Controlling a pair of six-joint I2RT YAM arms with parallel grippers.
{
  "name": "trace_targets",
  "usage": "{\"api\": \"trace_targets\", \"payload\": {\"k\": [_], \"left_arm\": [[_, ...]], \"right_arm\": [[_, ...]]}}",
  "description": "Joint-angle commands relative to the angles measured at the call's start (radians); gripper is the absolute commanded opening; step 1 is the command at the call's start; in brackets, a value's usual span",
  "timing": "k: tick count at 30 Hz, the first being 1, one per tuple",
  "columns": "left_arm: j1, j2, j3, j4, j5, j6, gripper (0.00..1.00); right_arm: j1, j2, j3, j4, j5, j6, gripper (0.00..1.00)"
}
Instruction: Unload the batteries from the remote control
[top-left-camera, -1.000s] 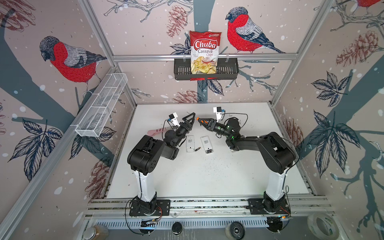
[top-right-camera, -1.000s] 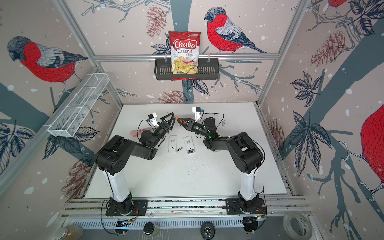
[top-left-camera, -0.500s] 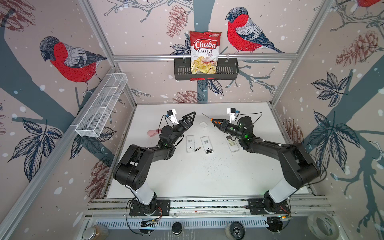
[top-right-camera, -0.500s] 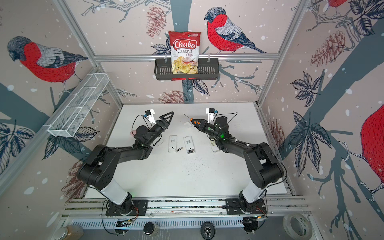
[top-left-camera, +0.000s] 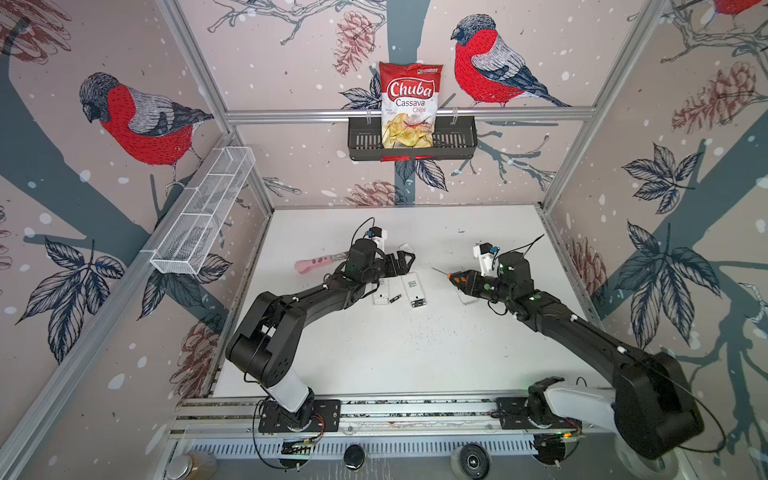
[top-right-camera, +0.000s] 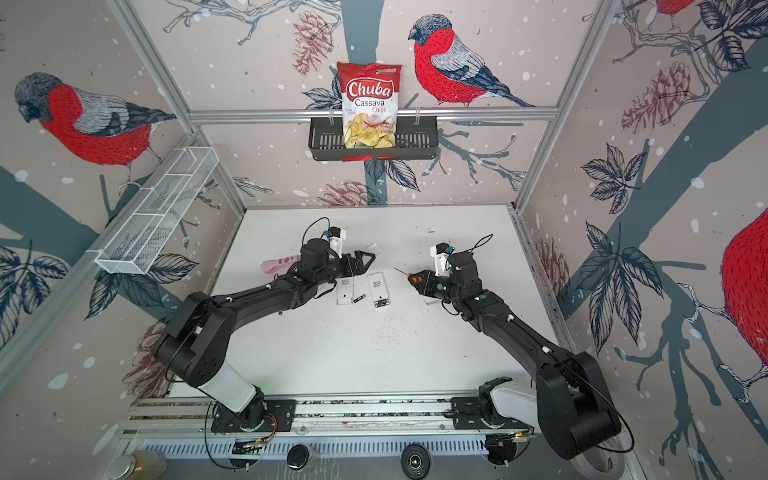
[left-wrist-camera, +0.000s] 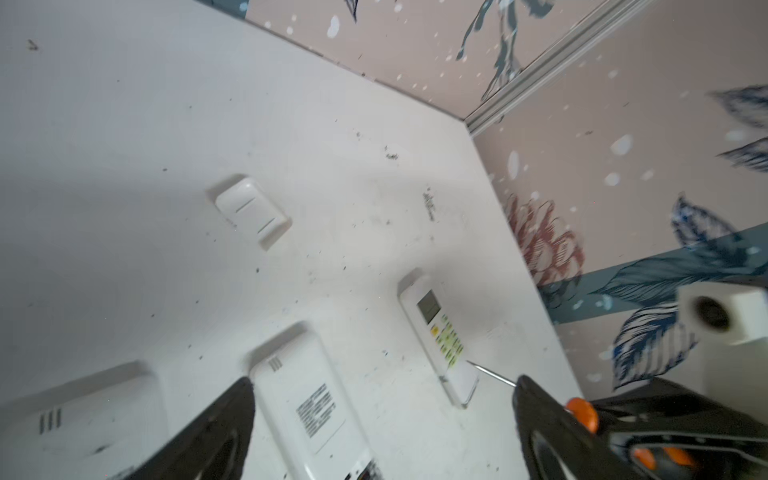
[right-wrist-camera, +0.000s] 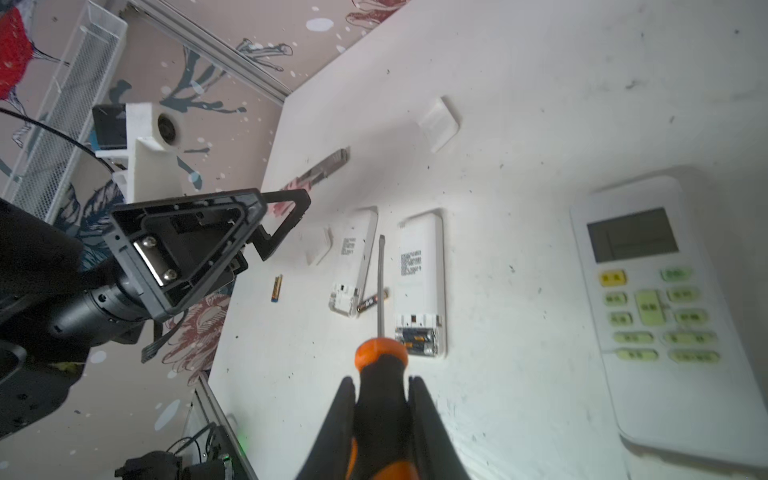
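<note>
Right gripper (right-wrist-camera: 382, 388) clamps the orange-and-black screwdriver (right-wrist-camera: 379, 286); left gripper (left-wrist-camera: 384, 386) gapes wide, empty. Two batteries (right-wrist-camera: 372, 300) lie loose on the table (right-wrist-camera: 519, 166) by a seemingly emptied remote (right-wrist-camera: 353, 257). The middle remote (right-wrist-camera: 419, 270) has cells in its open bay, and the face-up remote (right-wrist-camera: 648, 299) looks unopened.

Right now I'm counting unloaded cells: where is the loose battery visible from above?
In both top views the battery lies on the table mid-scene, between the near ends of two face-down remotes.
</note>
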Motion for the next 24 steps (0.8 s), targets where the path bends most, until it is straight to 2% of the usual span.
{"api": "trace_targets", "payload": {"k": [1, 8, 11, 20, 24], "left_arm": [[-0.022, 0.006, 0.042, -0.211, -0.115, 0.149, 0.97], [-0.057, 0.04, 0.073, -0.301, -0.199, 0.229, 0.95], [-0.074, 0.065, 0.081, -0.339, -0.215, 0.26, 0.88], [-0.121, 0.155, 0.23, -0.459, -0.259, 0.316, 0.64], [-0.124, 0.206, 0.279, -0.519, -0.263, 0.342, 0.62]], "right_arm": [[0.031, -0.039, -0.009, -0.174, 0.043, -0.074, 0.03], [0.153, -0.089, -0.035, -0.302, 0.179, -0.081, 0.03], [0.175, -0.115, -0.051, -0.3, 0.172, -0.072, 0.03], [0.222, -0.103, -0.052, -0.289, 0.171, -0.064, 0.03], [0.228, -0.079, -0.052, -0.28, 0.183, -0.07, 0.03]]}}
